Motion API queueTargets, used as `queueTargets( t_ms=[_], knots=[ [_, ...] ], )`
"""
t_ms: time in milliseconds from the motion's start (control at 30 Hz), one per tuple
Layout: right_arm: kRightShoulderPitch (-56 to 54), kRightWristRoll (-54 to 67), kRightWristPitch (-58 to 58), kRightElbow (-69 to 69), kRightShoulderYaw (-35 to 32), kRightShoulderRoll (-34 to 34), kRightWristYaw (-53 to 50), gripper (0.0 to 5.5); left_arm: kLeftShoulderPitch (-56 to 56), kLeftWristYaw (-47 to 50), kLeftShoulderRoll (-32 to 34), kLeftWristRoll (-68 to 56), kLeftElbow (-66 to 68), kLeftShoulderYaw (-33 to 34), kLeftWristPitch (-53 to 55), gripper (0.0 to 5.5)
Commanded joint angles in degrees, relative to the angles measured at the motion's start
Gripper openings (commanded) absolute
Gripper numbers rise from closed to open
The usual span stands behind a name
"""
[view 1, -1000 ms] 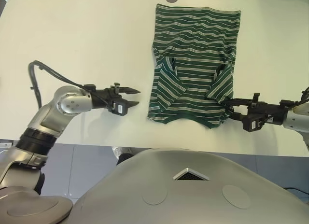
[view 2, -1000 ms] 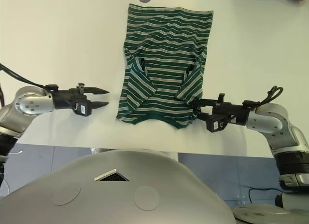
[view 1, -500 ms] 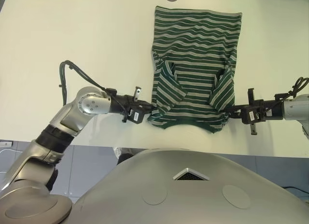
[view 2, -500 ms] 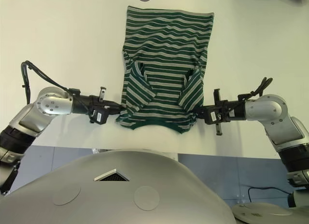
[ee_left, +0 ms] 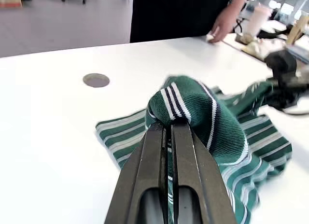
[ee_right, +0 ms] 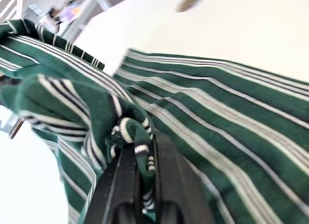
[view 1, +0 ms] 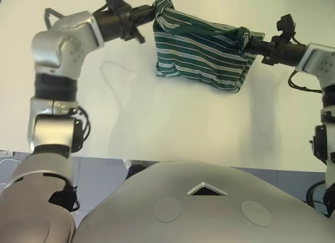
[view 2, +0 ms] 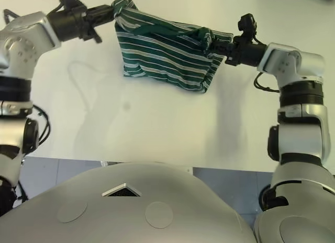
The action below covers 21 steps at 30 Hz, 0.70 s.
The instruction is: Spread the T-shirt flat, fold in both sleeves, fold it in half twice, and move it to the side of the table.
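Left claw (ee_left: 168, 130) and right claw (ee_right: 145, 151) each pinch a bunched corner of the T-shirt (view 1: 201, 52).
Both claws are pressed tight on the cloth; the green, white-striped shirt hangs between them as a doubled band, crumpled at both held ends, sagging over the far middle of the table (view 1: 157, 122).
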Motion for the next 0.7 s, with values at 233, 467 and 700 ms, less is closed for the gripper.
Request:
queueTargets(
  t_ms=[233, 467, 700],
  knots=[
    [-9.0, -9.9, -1.5, 15.6, -7.6, 3.7, -1.9, 0.46, -13.5, -2.4, -8.0, 14.4, 33.3, 1.8, -10.8, 0.65],
    [-6.4, -13.9, -11.0, 7.6, -11.3, 3.2, -1.3, 0.46, -0.2, -16.9, -1.9, 13.0, 3.0, -0.1, -13.2, 0.26],
    [-6.2, -17.5, -10.6, 7.9, -12.1, 5.8, -4.3, 0.46, 8.3, -11.2, -6.0, 27.2, -16.0, -21.2, -7.1, 0.03]
  ],
)
